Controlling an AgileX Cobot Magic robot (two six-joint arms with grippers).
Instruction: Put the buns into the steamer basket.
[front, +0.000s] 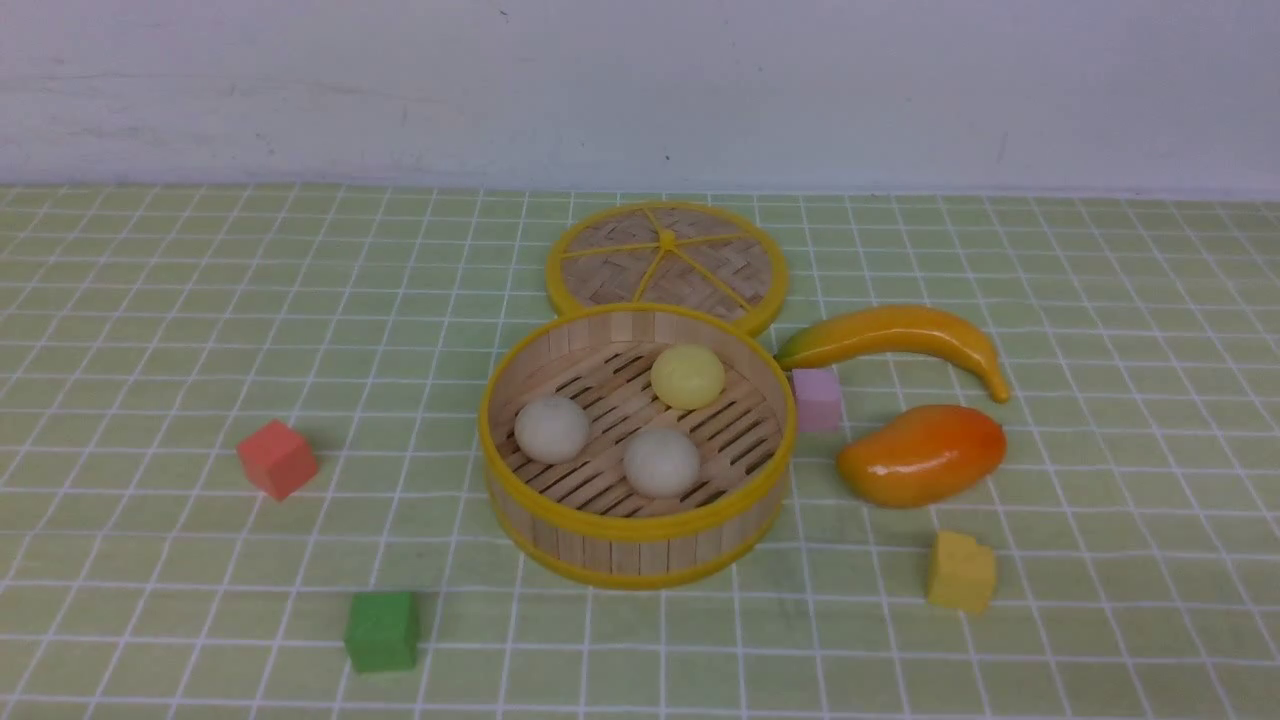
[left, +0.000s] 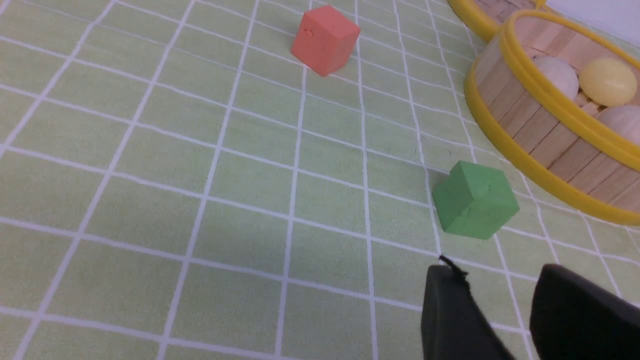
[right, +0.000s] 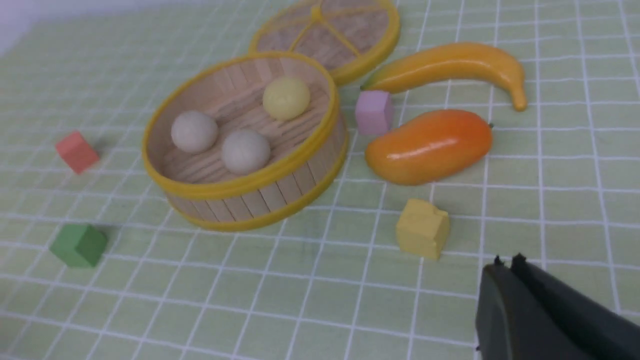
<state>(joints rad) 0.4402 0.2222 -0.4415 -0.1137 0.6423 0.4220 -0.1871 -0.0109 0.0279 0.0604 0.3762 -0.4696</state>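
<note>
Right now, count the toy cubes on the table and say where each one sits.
4. The red cube lies left of the steamer basket, the green cube front-left of it, the purple cube against its right side, and the yellow cube front-right. None seems hidden.

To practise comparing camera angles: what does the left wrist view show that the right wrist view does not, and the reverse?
Only the left wrist view: the left gripper, jaws apart.
Only the right wrist view: the right gripper, shut, plus banana, mango, pink cube and yellow cube.
Both: steamer basket holding three buns, lid, red cube, green cube.
</note>
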